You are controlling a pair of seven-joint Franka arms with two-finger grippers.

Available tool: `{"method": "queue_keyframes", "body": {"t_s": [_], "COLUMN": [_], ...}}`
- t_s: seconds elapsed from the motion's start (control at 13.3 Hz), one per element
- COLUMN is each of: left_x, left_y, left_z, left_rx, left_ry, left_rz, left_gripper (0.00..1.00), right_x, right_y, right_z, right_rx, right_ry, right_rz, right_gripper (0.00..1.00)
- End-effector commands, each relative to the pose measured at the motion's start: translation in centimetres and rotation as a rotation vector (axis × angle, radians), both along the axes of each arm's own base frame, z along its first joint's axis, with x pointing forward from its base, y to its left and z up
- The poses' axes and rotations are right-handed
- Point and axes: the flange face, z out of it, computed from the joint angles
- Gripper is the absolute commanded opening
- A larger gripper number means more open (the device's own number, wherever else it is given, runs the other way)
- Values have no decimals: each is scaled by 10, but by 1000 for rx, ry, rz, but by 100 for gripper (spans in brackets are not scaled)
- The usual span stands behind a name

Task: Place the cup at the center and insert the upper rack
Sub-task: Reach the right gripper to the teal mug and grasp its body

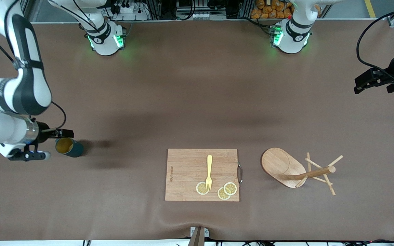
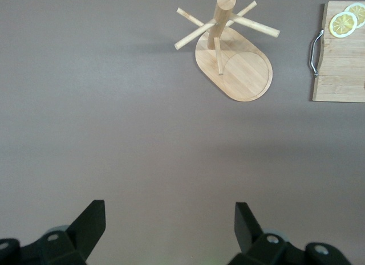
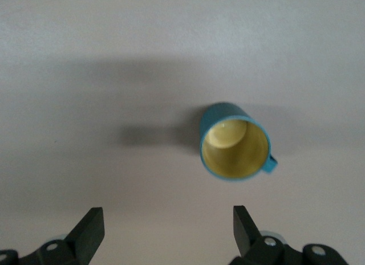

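— Where's your right gripper (image 3: 165, 231)?
— Over the table at the right arm's end, fingers spread wide, empty. The cup (image 1: 69, 147) stands upright just ahead of your fingertips, untouched.

— And the left gripper (image 2: 168, 228)?
— It hangs with fingers apart, empty, above bare table. The upper rack (image 1: 298, 170) sits well ahead of it, beside the cutting board (image 1: 202, 174).

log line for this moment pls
right gripper: open, by cup | left gripper: open, waits, left arm's end | cup: on table | upper rack: beside cutting board
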Motion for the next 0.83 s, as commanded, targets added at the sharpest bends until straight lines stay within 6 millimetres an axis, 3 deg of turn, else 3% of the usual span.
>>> {"method": "queue_keyframes", "body": {"t_s": [0.0, 0.23, 0.75], "left_x": [0, 3, 5], "left_y": [-1, -1, -3], "left_z": [3, -3, -6], "left_rx": [7, 7, 10], "left_ry": [-6, 3, 9], "left_rz": [-2, -4, -5], "left_gripper": [100, 100, 100], "right_x": [12, 14, 18], "right_y": [-7, -21, -27], "right_z": [-25, -59, -107], "right_rx": [20, 22, 16], "right_ry": [-16, 11, 23], "right_rz": [45, 29, 22], "right_gripper": [100, 100, 100]}}
